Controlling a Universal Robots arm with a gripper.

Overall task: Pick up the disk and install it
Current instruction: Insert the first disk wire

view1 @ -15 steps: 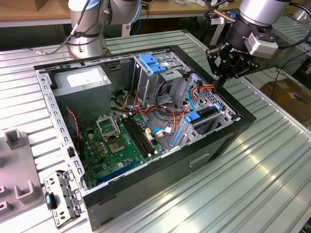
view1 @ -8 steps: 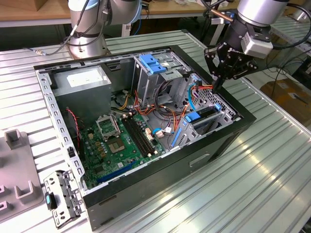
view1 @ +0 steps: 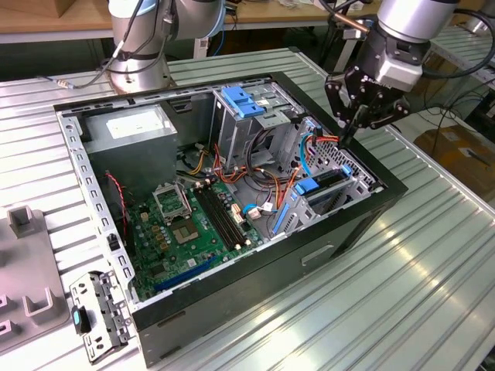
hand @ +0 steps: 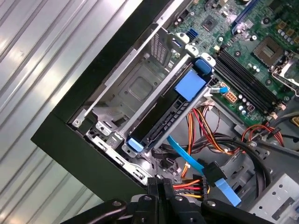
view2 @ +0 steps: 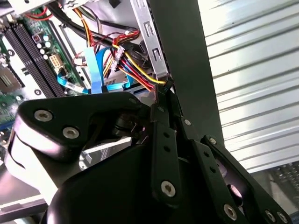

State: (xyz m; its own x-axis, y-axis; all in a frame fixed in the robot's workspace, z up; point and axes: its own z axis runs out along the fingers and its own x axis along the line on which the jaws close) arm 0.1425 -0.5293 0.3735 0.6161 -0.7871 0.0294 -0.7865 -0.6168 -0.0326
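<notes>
In the exterior view the gripper (view1: pixel 349 133) hangs at the upper right of the frame, over the right corner of the open computer case (view1: pixel 352 224). Its jaws are nearly closed, tips down among the wires, gripping some of the power wires.

The disk (view1: pixel 323 188) already sits on edge in the drive cage right of centre, framed by its blue carrier; in the first wrist view it runs diagonally through the middle of the frame (hand: pixel 170 109).

It looks rigid, fairly heavy and shock-sensitive, so the blue tabs (hand: pixel 190 85) at its ends seem the safest hold.

The power wires (hand: pixel 189 186) and a blue data cable (hand: pixel 187 156) crowd the space beside it, and the cage walls leave little room. The motherboard (view1: pixel 189 224) lies at centre left, and a loose bracket (view1: pixel 97 313) rests on the tabletop (view1: pixel 402 294) at lower left.
</notes>
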